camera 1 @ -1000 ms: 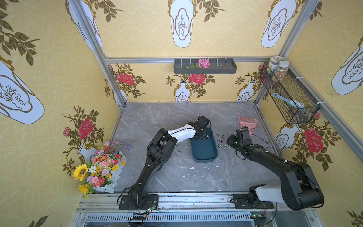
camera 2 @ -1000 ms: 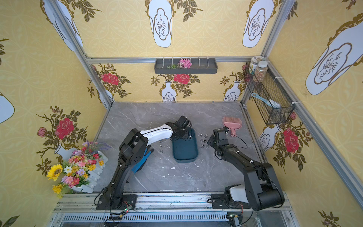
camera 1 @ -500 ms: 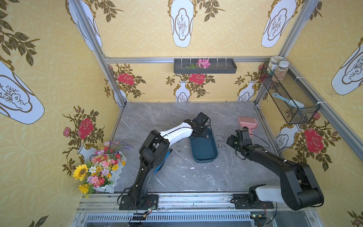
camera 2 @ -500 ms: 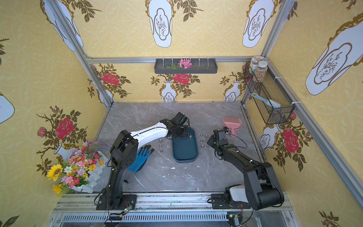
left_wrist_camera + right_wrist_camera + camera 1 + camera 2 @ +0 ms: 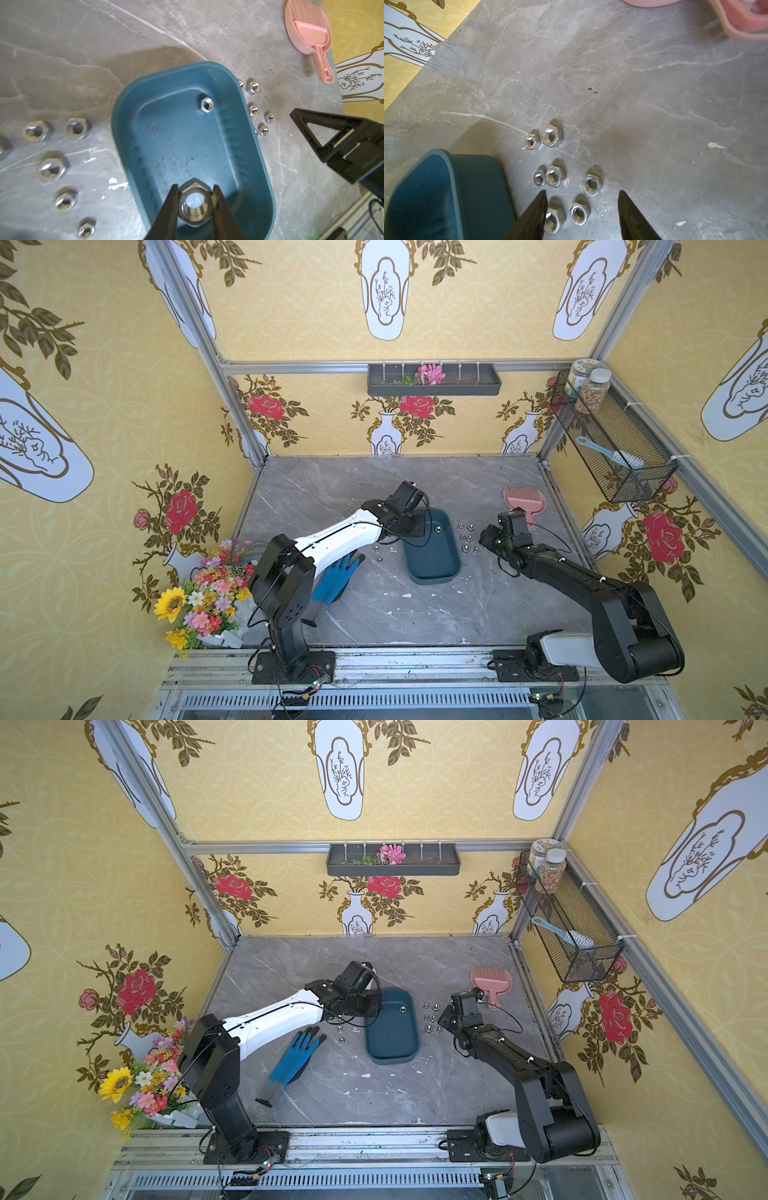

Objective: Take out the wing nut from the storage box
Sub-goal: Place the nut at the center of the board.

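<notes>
In both top views I see the box (image 5: pixel 432 560) mid-table (image 5: pixel 374 614), with the left gripper (image 5: pixel 415 526) raised over its far end and the right gripper (image 5: pixel 483 540) just beside it, near loose nuts (image 5: pixel 467 537). On my left wrist feed the jaws are clamped on a hex nut (image 5: pixel 187 214) over the box floor, and a small nut (image 5: pixel 205 105) lies in the box near a corner. On my right wrist feed the jaws stand apart over seven loose nuts, the box alongside.
</notes>
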`<state>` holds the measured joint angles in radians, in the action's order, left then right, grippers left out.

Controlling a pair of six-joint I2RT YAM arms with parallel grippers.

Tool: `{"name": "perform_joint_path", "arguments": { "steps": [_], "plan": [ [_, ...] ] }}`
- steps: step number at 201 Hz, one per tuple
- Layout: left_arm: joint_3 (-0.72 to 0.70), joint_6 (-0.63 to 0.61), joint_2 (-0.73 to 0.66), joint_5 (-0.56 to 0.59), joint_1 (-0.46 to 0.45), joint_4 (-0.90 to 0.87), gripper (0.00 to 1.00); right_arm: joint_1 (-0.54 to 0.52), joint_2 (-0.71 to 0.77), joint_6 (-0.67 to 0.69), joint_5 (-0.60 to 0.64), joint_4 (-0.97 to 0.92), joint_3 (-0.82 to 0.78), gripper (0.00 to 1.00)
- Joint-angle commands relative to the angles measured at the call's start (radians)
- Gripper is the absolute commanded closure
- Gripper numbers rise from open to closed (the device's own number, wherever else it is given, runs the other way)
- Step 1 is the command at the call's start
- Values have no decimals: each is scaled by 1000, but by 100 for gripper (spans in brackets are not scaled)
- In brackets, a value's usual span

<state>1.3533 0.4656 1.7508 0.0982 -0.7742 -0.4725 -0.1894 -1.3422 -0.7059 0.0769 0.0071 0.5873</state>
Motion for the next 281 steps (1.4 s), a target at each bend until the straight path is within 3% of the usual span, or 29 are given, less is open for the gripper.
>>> {"name": "perform_joint_path", "arguments": {
  "steps": [1,78,235,281],
  "plan": [
    [-60,18,-47,34,4,5,80,-1,-4,-2,0,21,6,44],
    [-297,103,-168,32,99,67,79,-2,4,-3,0,19,8,44],
    [-276,108,62,43,107,119,81,-2,-8,-3,-8,19,9,44],
    [-272,104,74,69,107,104,75,-2,-8,-2,-8,17,9,44]
  ]
}}
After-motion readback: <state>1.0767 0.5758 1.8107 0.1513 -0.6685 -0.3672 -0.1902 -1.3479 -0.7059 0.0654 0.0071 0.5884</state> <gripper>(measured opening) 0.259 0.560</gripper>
